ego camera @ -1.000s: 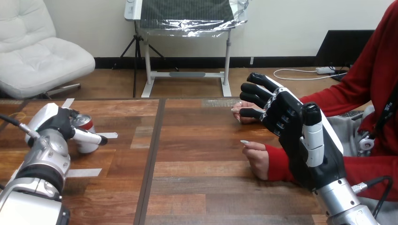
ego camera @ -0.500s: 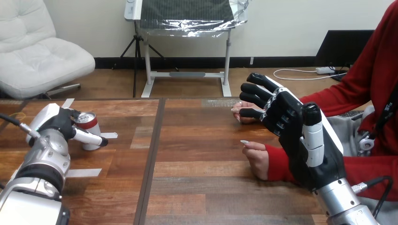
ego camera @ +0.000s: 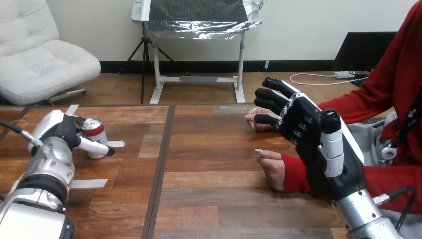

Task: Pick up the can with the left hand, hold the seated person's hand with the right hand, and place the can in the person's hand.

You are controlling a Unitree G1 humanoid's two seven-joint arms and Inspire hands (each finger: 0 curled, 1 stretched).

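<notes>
Table (ego camera: 214, 199): wooden, can at its left end.
Right hand (ego camera: 308, 137): fingers spread, empty, raised beside the person's hand (ego camera: 272, 168).
Left hand (ego camera: 64, 130): open, thumb in front of can.
Can (ego camera: 95, 133): upright; loose clasp risks a slip.

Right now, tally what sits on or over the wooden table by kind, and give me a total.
Red and silver drink can: 1
Black-and-white robot hands: 2, left hand and right hand
Person's hands: 2, the farther one and the nearer one
White tape strips: 3
Total: 8
</notes>
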